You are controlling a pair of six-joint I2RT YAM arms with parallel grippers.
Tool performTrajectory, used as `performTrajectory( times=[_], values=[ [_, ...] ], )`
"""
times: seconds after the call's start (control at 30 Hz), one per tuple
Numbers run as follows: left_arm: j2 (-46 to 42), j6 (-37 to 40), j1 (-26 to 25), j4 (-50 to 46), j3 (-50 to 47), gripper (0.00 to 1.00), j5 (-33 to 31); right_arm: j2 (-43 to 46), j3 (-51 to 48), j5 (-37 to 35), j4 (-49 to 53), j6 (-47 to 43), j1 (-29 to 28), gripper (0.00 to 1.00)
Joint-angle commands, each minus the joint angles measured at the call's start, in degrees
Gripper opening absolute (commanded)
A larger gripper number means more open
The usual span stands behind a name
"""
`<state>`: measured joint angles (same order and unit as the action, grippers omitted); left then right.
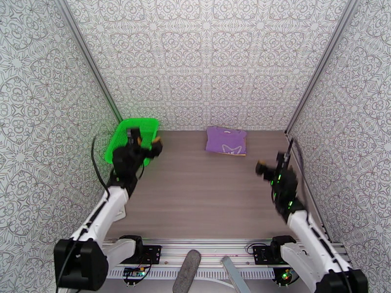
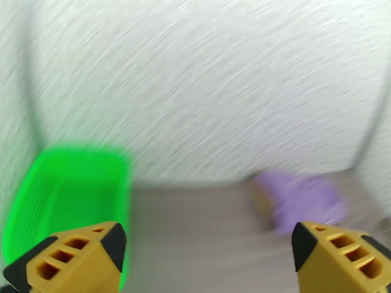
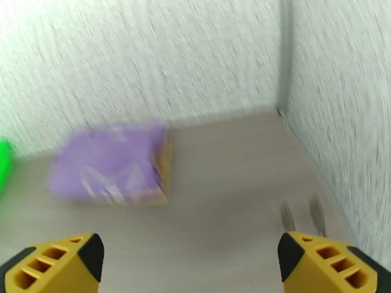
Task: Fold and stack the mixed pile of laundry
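Note:
The purple T-shirt [image 1: 226, 141] lies folded flat at the back middle of the table, its white printed mark facing up. In the right wrist view the purple T-shirt [image 3: 110, 164] rests on a mustard-tan garment [image 3: 167, 167], of which a thin edge shows along its right side and bottom. My left gripper [image 1: 145, 140] hovers open beside the basket, well left of the stack, with nothing between its fingers [image 2: 209, 245]. My right gripper [image 1: 270, 164] is open and empty to the right of the stack and nearer to me [image 3: 190, 252]. Both wrist views are blurred by motion.
A green mesh basket [image 1: 132, 137] stands at the back left corner of the table, also seen as a green basket [image 2: 73, 186] in the left wrist view. Patterned walls close in the left, back and right sides. Bare wooden tabletop [image 1: 195, 191] spreads between the arms.

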<state>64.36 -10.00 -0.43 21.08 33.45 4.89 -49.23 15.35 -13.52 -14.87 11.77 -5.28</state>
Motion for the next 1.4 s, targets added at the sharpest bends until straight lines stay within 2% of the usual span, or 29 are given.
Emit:
performTrajectory(
  times=[0.0,0.07,0.17,0.23,0.3,0.33,0.37,0.43,0.5,0.57,0.67,0.7,0.73,0.8,0.87,0.9,0.93,0.97,1.0,1.03,1.1,1.13,1.37],
  values=[
    [-2.0,1.0,1.7,10.7,-8.6,0.93,-11.1,-1.2,-4.2,-6.0,-18.7,-2.9,0.3,0.99],
    [-0.6,2.8,1.6,10.6,-10.7,0.96,-14.2,-6.5,-4.1,-4.9,-21.9,-4.5,0.3,0.99],
    [4.6,3.9,1.7,25.8,-16.5,0.99,-17.3,-18.8,-6.6,-3.6,-39.9,-6.5,0.3,0.99],
    [3.5,4.8,2.4,21.2,-15.0,0.99,-16.4,-26.4,-6.8,-1.5,-50.0,-10.9,0.2,0.99],
    [7.7,8.6,2.8,28.1,-15.5,0.99,-15.9,-33.8,-4.8,1.1,-52.7,-11.5,0.4,0.99],
    [8.6,8.1,3.1,28.8,-14.7,0.99,-16.9,-38.7,-4.1,3.2,-56.5,-12.4,0.4,0.99],
    [7.9,7.1,3.8,23.6,-12.9,0.99,-15.1,-42.2,-3.1,4.3,-61.2,-13.7,0.0,0.99],
    [9.3,7.4,4.8,22.4,-11.1,1.00,-11.7,-35.6,1.3,4.3,-41.7,-12.9,0.2,0.99],
    [9.5,7.5,4.7,20.5,-10.2,0.99,-11.0,-38.7,4.5,6.5,-41.1,-13.3,0.5,0.99],
    [8.8,7.5,4.6,20.7,-11.0,1.00,-11.4,-37.7,6.7,7.3,-34.7,-11.0,2.6,0.99],
    [7.9,8.6,3.6,21.2,-14.9,0.99,-13.9,-37.8,6.3,8.8,-35.7,-11.4,3.0,0.99],
    [11.1,9.6,3.2,27.4,-17.4,0.99,-15.4,-38.1,5.6,9.8,-37.6,-11.8,3.0,0.99],
    [12.1,9.1,1.5,31.7,-18.7,0.99,-19.8,-37.8,5.2,10.2,-38.0,-12.1,3.0,0.99],
    [17.3,10.2,1.6,38.4,-19.8,1.00,-14.8,-37.9,4.7,9.8,-38.8,-11.8,3.0,0.99],
    [27.2,13.2,-0.1,47.4,-17.7,0.99,-16.2,-37.9,5.7,9.6,-37.2,-11.7,3.0,0.99],
    [25.8,13.5,-1.6,43.8,-16.2,0.99,-20.1,-38.0,6.2,9.7,-36.3,-11.5,3.1,0.99],
    [22.8,11.6,-0.5,32.5,-13.7,0.99,-18.3,-38.1,6.7,9.8,-35.5,-11.4,3.1,0.99],
    [24.1,11.0,1.9,31.9,-12.5,0.99,-13.3,-38.0,6.9,10.1,-34.9,-11.3,3.3,0.99],
    [24.7,10.1,3.0,32.4,-11.8,1.00,-12.4,-38.1,7.0,10.3,-34.9,-11.2,3.4,0.99],
    [23.1,8.4,4.6,27.6,-11.2,0.99,-9.6,-38.1,7.1,10.4,-34.8,-11.1,3.6,0.99],
    [24.3,8.1,6.0,31.6,-12.1,0.99,-6.2,-38.1,7.1,10.5,-34.7,-11.0,3.7,0.99],
    [23.7,7.9,6.0,29.8,-11.8,0.99,-5.9,-38.1,7.1,10.4,-34.8,-11.0,3.6,0.99],
    [23.9,9.0,4.8,30.0,-11.6,0.99,-8.0,-37.8,6.6,8.2,-35.2,-10.4,3.7,0.99]
  ],
)
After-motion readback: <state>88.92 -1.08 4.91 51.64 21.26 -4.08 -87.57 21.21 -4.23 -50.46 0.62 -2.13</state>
